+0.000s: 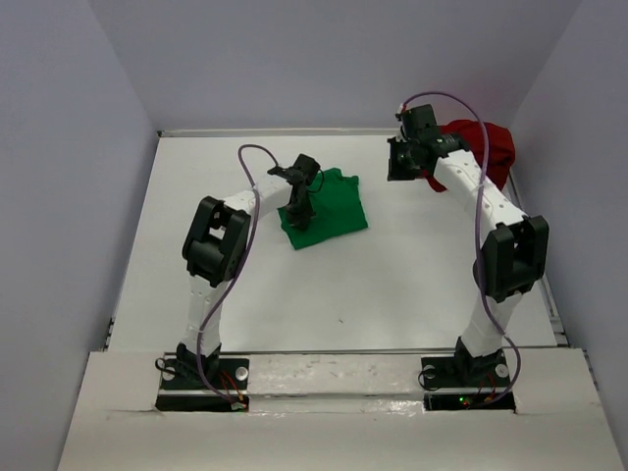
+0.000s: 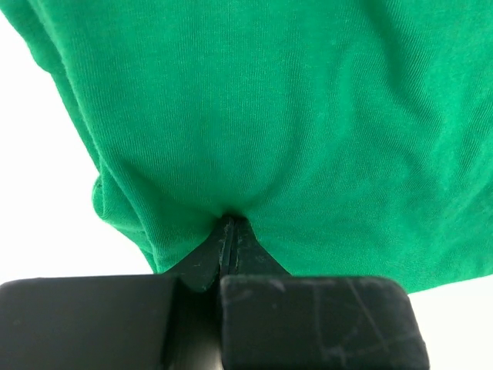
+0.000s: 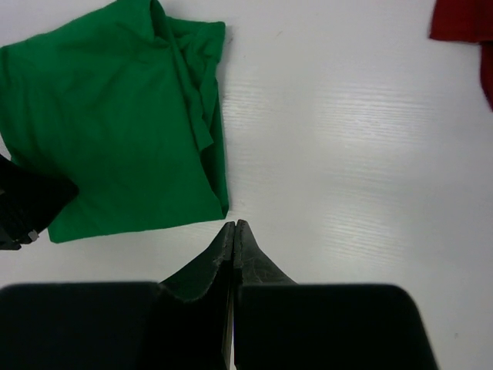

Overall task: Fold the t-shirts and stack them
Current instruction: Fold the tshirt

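Green t-shirt (image 1: 332,208) lies mid-table and looks already folded into a compact rectangle. The left gripper (image 2: 228,222), its jaws closed together, presses its tips into the cloth, and I can see nothing pinched between them. The right gripper (image 3: 234,225) hovers closed and empty over the table (image 1: 412,285). Farthest, the dark red t-shirt (image 1: 488,147) sits crumpled in the right corner, well apart. Folding it and stacking the two are left.

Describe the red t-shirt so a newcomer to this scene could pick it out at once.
On the white table, look to the far right corner, behind the right arm. The red t-shirt lies crumpled there, unlike the green t-shirt folded flat near the middle.
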Controlling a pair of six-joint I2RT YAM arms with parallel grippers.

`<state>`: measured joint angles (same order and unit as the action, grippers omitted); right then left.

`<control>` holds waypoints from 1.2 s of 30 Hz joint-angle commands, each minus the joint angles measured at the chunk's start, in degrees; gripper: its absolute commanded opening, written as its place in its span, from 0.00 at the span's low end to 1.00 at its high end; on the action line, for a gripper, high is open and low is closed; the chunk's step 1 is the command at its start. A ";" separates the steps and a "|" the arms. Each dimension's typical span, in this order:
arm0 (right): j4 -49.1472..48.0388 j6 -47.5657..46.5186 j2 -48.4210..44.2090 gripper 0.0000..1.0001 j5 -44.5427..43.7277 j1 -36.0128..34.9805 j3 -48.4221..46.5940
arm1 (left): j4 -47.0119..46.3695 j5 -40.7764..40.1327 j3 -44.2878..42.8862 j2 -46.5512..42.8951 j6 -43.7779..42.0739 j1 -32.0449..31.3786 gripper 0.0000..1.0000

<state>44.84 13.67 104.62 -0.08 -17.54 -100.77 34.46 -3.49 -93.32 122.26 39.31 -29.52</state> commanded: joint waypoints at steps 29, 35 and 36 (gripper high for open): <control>1.48 -4.62 19.40 0.00 12.29 -8.91 -9.79 | 2.10 -18.22 2.62 -12.13 -2.92 -2.91 0.74; 1.57 -5.41 22.99 0.00 11.50 -9.44 -11.99 | 3.42 -17.96 -0.72 -10.11 -3.71 -2.21 0.74; 1.57 -5.76 23.26 0.00 11.50 -9.44 -12.25 | 3.16 -17.70 -1.07 -10.02 -3.89 -2.12 0.74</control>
<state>46.04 9.58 126.28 10.81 -26.35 -109.60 36.51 -19.16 -90.78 113.40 35.68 -32.16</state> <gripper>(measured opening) 0.009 0.742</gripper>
